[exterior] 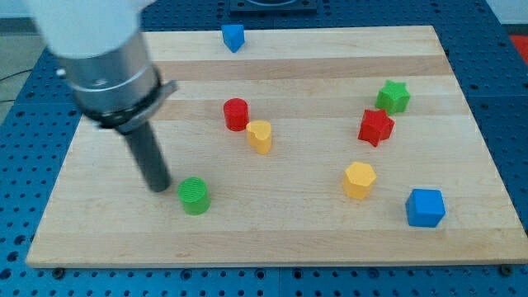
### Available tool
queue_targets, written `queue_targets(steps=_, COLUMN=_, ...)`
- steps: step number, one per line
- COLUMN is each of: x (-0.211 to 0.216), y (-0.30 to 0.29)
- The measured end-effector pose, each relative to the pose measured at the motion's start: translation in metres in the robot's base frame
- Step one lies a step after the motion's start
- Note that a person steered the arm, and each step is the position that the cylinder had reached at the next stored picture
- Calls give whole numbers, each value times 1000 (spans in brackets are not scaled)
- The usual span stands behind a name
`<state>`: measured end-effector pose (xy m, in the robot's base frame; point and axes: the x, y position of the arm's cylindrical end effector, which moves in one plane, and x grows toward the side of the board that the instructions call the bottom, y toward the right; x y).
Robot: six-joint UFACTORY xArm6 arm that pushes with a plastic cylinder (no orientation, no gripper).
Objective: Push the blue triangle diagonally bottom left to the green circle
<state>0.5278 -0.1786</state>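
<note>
Blue cube (425, 207) nearest, my tip (159, 188) bare beside green circle (195, 195), blue triangle (233, 37) top edge.

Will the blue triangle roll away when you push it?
Probably not: the blue triangle looks flat-sided, so it should slide on the smooth wooden board. It's small, so likely light, and an off-centre nudge might spin it. My tip is beside the green circle.

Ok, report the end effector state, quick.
No jaws: my tip is a bare rod holding nothing, just left of the green circle, apparently not touching it, far from the blue triangle.
</note>
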Motion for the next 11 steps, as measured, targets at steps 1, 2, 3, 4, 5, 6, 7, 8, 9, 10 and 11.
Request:
queue_targets(steps=1, x=41, y=-36)
queue_targets(steps=2, x=43, y=26)
queue_targets(steps=3, x=23, y=56)
queue_targets(steps=4, x=31, y=97)
queue_targets(steps=5, x=25, y=14)
queue_targets(steps=6, x=-39, y=-91)
queue_targets(steps=7, x=-162, y=-110)
queue_targets(steps=8, x=-267, y=-14)
queue_targets(steps=9, x=-243, y=70)
queue_targets(steps=10, x=-265, y=151)
queue_targets(steps=11, x=-318, y=190)
